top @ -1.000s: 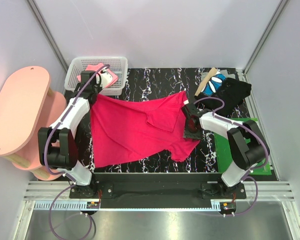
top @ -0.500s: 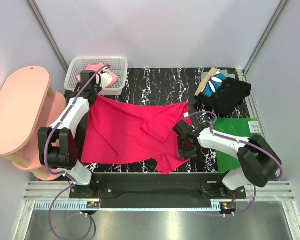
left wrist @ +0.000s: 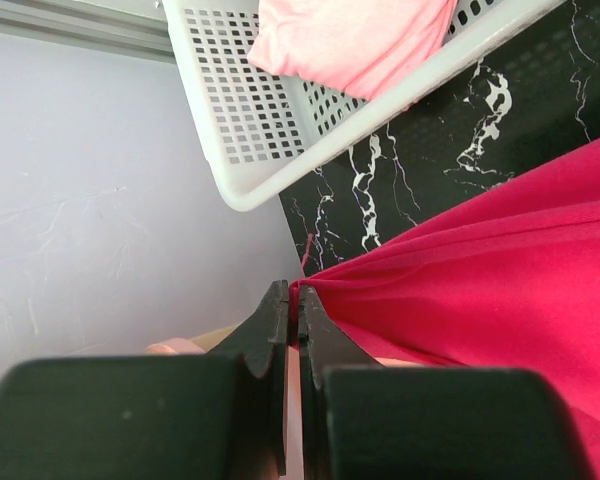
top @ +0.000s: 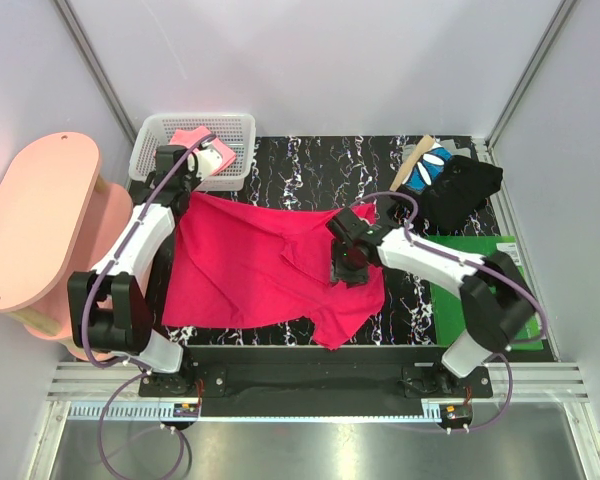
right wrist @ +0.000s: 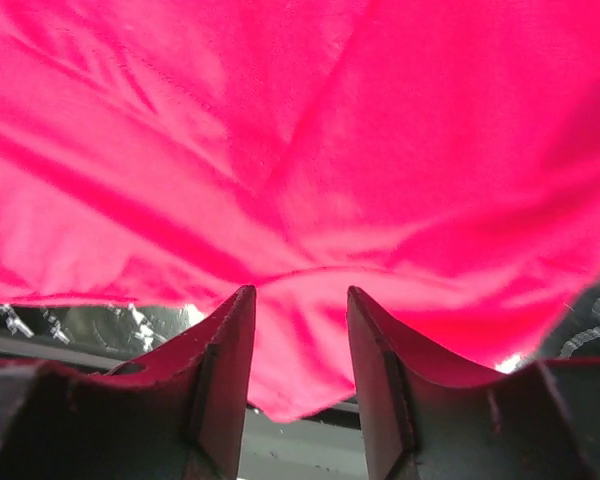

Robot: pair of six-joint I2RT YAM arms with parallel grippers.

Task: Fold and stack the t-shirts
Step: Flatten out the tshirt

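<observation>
Black marbled worktop (top: 310, 160), limp, crimson-red t-shirt (top: 240, 270): left fingers (left wrist: 270, 330) clamp its corner, right fingers (right wrist: 225, 350) stand apart; best gripped at hems.

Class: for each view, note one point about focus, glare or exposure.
Top external view: sharp, even light, glare on the near steel strip. Left wrist view: black left pincer blurred, white plastic mesh basket crisp. Right wrist view: crimson-red cloth t-shirt oversaturated, black right pincer soft.
</observation>
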